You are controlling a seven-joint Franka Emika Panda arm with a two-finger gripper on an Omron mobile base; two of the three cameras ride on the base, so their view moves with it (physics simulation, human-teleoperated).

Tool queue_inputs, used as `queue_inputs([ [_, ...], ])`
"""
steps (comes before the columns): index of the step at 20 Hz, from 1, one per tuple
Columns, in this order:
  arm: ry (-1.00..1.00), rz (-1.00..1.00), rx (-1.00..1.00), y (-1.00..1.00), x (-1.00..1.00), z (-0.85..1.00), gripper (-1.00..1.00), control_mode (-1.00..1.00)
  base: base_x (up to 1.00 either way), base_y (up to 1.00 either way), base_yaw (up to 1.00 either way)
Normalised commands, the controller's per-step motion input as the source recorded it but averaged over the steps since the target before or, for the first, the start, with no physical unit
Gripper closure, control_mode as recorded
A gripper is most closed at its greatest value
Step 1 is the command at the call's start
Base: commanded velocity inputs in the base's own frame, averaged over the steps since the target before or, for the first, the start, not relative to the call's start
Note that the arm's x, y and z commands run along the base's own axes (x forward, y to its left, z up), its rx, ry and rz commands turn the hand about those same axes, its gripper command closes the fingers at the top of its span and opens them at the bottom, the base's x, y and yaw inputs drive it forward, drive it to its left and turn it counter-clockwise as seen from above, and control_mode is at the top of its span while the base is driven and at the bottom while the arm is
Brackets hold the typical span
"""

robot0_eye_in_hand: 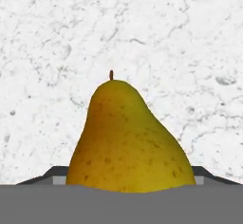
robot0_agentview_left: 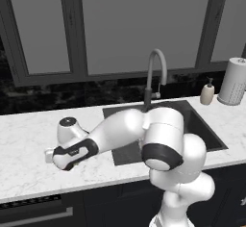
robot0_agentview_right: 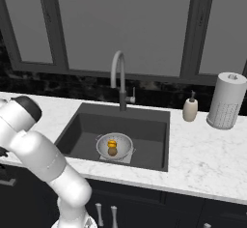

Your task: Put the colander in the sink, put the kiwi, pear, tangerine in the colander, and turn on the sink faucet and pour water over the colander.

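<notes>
Pear [robot0_eye_in_hand: 128, 142] lies on the white marble counter [robot0_eye_in_hand: 57, 38], close between the fingertips [robot0_eye_in_hand: 53, 179]; can't tell if they're gripping it. Colander [robot0_agentview_right: 115, 146] sits in the sink [robot0_agentview_right: 144, 125] with tangerine [robot0_agentview_right: 112, 143] and kiwi [robot0_agentview_right: 112, 151] inside.

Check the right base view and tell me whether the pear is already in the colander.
No: the colander in the sink holds just the tangerine and the kiwi, no pear.
</notes>
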Motion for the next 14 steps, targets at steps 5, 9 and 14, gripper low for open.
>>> queue_inputs([
  [5,0.00,0.00,-0.09,-0.44,0.00,0.00,1.00,-1.00,0.00,0.00,0.00],
  [9,0.00,0.00,0.00,-0.69,-0.08,0.11,1.00,-1.00,0.00,0.00,0.00],
  [14,0.00,0.02,0.00,-0.87,-0.14,0.11,1.00,-1.00,0.00,0.00,0.00],
])
